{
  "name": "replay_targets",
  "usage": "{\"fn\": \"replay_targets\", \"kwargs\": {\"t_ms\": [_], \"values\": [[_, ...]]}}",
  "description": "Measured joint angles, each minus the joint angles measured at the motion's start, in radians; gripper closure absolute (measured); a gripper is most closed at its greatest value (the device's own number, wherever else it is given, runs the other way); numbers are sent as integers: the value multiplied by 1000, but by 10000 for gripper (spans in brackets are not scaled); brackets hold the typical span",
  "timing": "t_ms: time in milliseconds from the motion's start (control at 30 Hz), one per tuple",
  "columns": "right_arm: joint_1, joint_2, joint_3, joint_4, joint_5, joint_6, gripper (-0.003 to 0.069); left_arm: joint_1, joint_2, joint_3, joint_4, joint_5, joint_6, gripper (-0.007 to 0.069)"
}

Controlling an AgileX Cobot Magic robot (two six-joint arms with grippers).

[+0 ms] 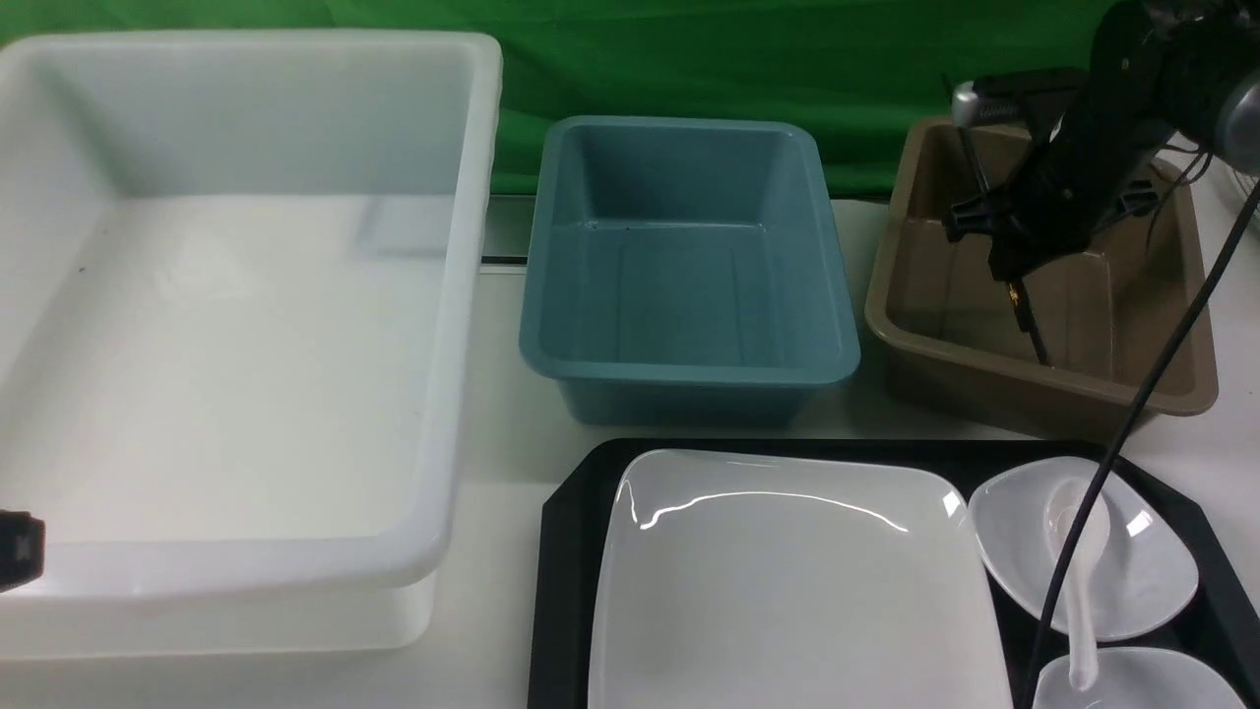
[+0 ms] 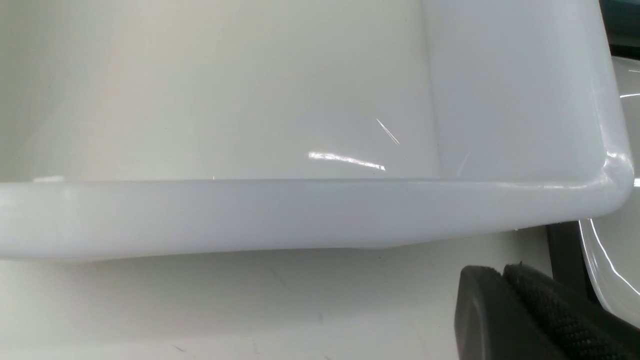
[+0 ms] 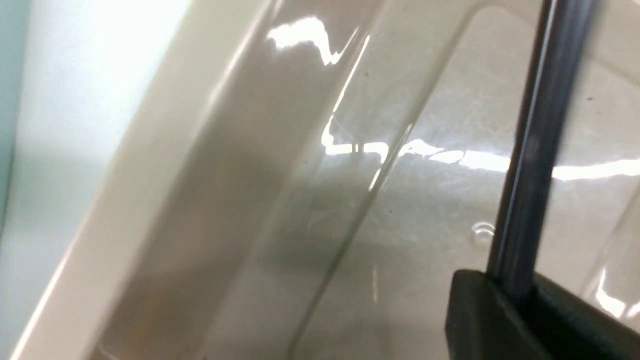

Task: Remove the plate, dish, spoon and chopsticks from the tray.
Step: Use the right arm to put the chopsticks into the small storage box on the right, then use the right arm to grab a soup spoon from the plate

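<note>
Hovering above the brown bin (image 1: 970,379), the right gripper (image 1: 1009,268) has the chopsticks (image 1: 1031,330) passing steeply between its jaws, tips below it inside the bin, though I cannot tell if they are clamped or loose.

Glossy white plate (image 1: 787,581) on a matt, fine-textured black plastic tray (image 1: 566,551). White bin (image 1: 246,345), blue bin (image 1: 689,266) and brown bin (image 1: 935,325): smooth plastic with a sheen. Chopsticks (image 3: 530,150): smooth, black.
</note>
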Motion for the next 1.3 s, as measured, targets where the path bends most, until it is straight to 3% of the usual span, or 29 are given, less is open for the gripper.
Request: {"fn": "replay_targets", "kwargs": {"t_ms": [233,333,567,667,767,833,867,900,933,1000,1167,1300], "values": [[0,-3,0,-7,28,-18,576,0,0,0,0,0,0,607],[0,1,0,-8,37,-22,543,0,0,0,0,0,3,607],[0,10,0,-33,106,-22,179,0,0,0,0,1,0,607],[0,2,-3,-47,151,-22,141,0,0,0,0,3,0,607],[0,-25,-6,-68,183,-17,239,0,0,0,3,4,0,607],[-2,-61,-8,-80,222,-13,391,0,0,0,5,4,0,607],[-3,-70,-8,-80,227,-14,428,0,0,0,6,4,0,607],[-9,-103,-8,-74,255,-8,546,0,0,0,7,6,0,607],[-14,-126,-8,-71,255,-4,587,0,0,0,7,7,0,607],[-22,-196,25,-69,255,4,627,0,0,-1,7,10,0,607],[-43,-348,158,-94,217,57,641,0,0,-1,14,12,0,607],[-167,-426,275,-62,124,127,641,0,0,-1,26,17,-3,607]]}}
